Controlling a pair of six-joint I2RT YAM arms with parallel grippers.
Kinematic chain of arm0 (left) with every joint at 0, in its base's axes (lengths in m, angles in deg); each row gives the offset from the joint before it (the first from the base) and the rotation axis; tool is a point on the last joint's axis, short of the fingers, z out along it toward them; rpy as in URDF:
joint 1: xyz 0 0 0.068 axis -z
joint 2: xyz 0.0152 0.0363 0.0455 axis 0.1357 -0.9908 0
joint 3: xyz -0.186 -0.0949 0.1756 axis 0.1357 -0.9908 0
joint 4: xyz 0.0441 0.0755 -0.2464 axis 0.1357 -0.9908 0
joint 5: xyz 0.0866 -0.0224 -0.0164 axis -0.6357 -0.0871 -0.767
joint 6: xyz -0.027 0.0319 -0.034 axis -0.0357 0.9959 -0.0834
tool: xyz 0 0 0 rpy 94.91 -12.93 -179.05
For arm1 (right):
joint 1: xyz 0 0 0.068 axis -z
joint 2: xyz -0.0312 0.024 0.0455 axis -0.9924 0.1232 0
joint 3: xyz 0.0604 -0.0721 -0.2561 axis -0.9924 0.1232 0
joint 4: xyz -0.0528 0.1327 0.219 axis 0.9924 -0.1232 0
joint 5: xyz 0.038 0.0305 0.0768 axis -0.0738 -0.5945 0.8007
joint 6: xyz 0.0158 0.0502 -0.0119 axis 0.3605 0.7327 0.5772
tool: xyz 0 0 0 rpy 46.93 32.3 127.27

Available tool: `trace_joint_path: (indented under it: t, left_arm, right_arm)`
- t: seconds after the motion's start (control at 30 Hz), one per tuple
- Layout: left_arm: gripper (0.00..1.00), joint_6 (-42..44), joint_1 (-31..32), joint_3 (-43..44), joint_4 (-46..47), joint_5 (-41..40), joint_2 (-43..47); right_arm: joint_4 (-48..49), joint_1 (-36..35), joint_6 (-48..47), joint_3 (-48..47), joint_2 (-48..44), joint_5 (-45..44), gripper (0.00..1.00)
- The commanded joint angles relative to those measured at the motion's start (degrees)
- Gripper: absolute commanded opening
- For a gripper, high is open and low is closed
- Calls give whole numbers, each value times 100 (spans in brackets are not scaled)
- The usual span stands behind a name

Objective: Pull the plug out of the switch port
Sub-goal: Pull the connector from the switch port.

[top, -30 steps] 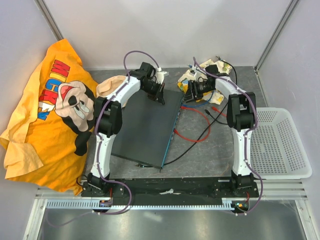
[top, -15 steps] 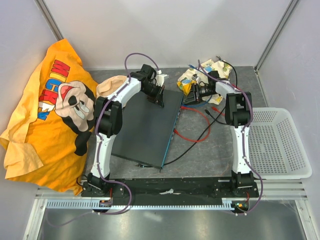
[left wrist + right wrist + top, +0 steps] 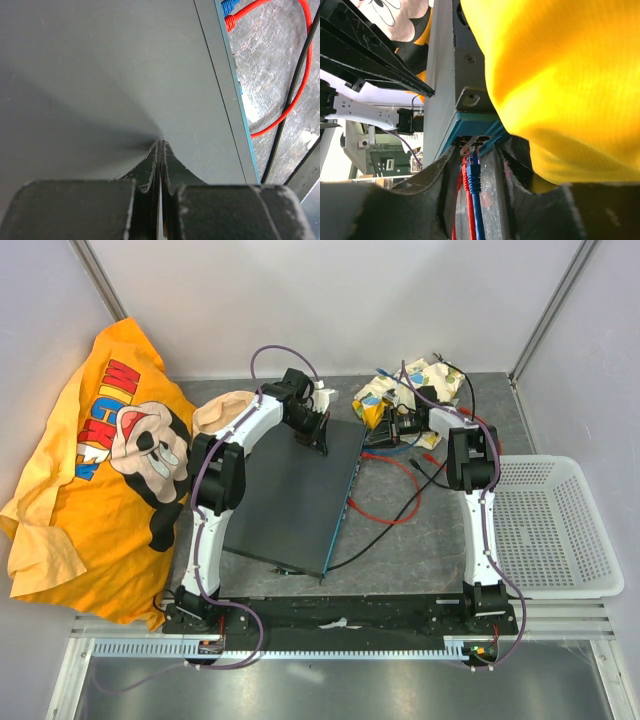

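Yellow packet (image 3: 560,75) by back right corner of switch (image 3: 470,75)

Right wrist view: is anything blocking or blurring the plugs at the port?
Right wrist: a blurred yellow mass fills the upper right, but the blue plug and red plug are sharp. Left wrist: the shut fingers cast a dark shadow on the switch.

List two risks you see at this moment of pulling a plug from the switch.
The red plug and blue plug sit side by side inside the open right pincer; it may grab both.
The shut left pincer only rests on the smooth switch top; the switch could slide when pulled.
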Motion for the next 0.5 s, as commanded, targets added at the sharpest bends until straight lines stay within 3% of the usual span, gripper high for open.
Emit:
trace_joint_path:
  t: [0.0, 0.17, 0.47]
  left_arm:
    - [2, 220, 38, 62, -335, -291, -208]
    - [1, 229, 37, 71, -335, -283, -199]
    - [2, 229, 37, 18, -335, -265, -137]
  right_arm:
    - [506, 20, 391, 24, 68, 350, 43]
    - [551, 20, 348, 208, -107, 200, 47]
    - [533, 170, 356, 542, -424, 156, 43]
